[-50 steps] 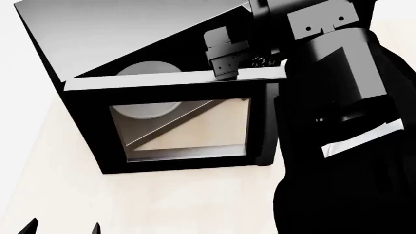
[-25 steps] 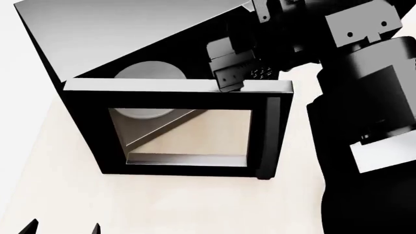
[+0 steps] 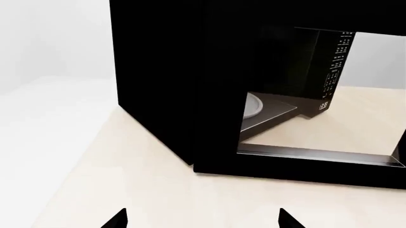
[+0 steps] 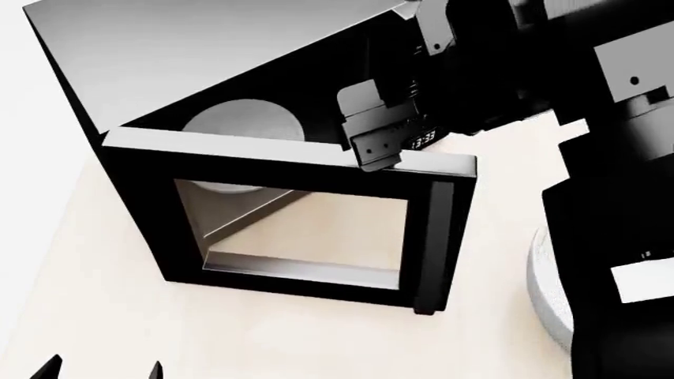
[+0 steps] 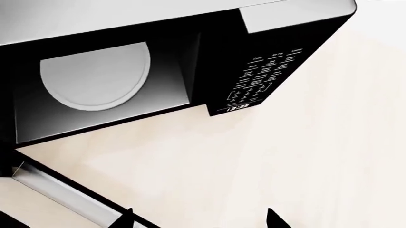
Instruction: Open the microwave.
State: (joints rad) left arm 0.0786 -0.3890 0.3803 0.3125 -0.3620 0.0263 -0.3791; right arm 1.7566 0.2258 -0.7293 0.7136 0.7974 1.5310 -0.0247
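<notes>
The microwave (image 4: 211, 55) is a large black box with a grey top, standing on a pale table. Its glass-windowed door (image 4: 300, 229) stands swung wide open, with the vertical black handle (image 4: 437, 237) at its free end. In the right wrist view I see the cavity with the white turntable plate (image 5: 95, 76) and the keypad (image 5: 257, 80). My right gripper (image 4: 374, 146) hangs open at the door's top edge, behind the door; one fingertip (image 5: 130, 219) lies next to the door's edge (image 5: 57, 194). My left gripper (image 3: 203, 221) is open and empty, low in front of the microwave (image 3: 159, 85).
A grey-white round bowl (image 4: 548, 288) shows at the right, mostly hidden behind my black right arm (image 4: 621, 237). The pale table (image 4: 106, 316) stretches in front of the door and to the left. The left fingertips (image 4: 156, 369) peek in at the bottom edge.
The door has swung further out from the cavity. My right arm has shifted right and towards me, uncovering the bowl's rim at the right. The left gripper has not moved.
</notes>
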